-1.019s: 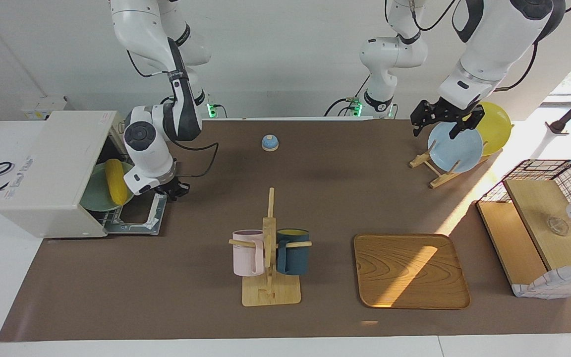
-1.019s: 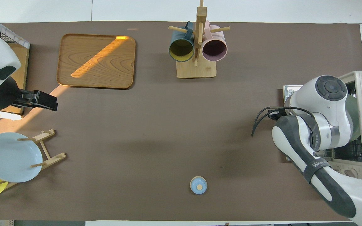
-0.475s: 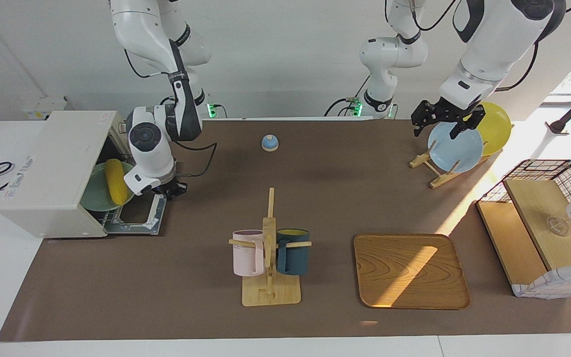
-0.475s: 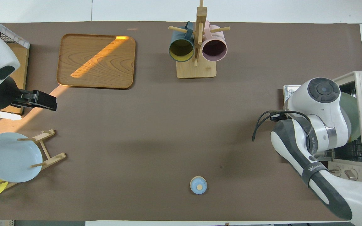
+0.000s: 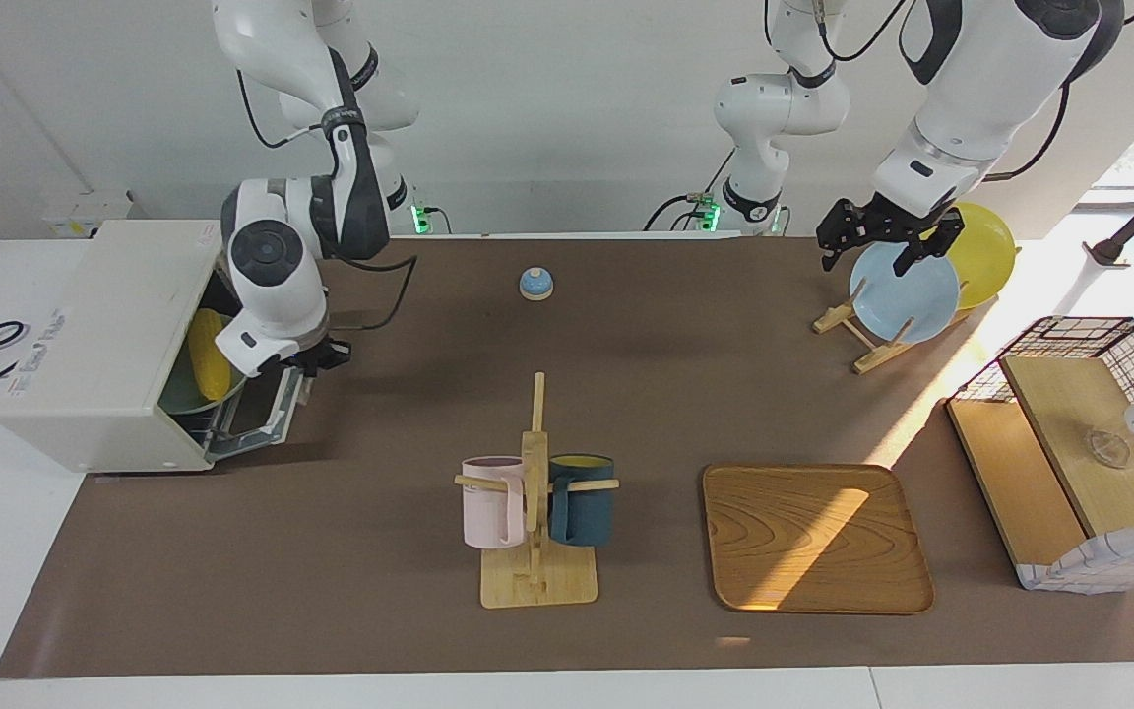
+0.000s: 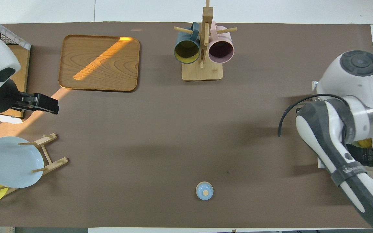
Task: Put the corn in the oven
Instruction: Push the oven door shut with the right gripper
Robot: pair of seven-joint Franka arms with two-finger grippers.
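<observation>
The yellow corn [image 5: 205, 366] lies on a green plate [image 5: 188, 402] inside the cream-white oven [image 5: 104, 345] at the right arm's end of the table. The oven's door [image 5: 267, 409] stands tilted up, about half shut. My right gripper [image 5: 313, 360] is shut at the door's upper edge; whether it touches the handle I cannot tell. From overhead the right arm covers the door, and only a sliver of corn [image 6: 364, 142] shows. My left gripper [image 5: 884, 244] waits open over the plate rack, holding nothing.
A mug rack [image 5: 535, 492] with a pink and a dark teal mug stands mid-table beside a wooden tray [image 5: 813, 537]. A small blue bell [image 5: 535, 284] sits near the robots. A light blue plate [image 5: 907, 292] and a yellow plate [image 5: 985, 246] lean in the rack; a wire basket [image 5: 1089, 443] stands nearby.
The right arm has risen and moved toward the oven, and the door has swung up from lying flat to half shut. Plate and corn now sit deeper inside. The left arm is still.
</observation>
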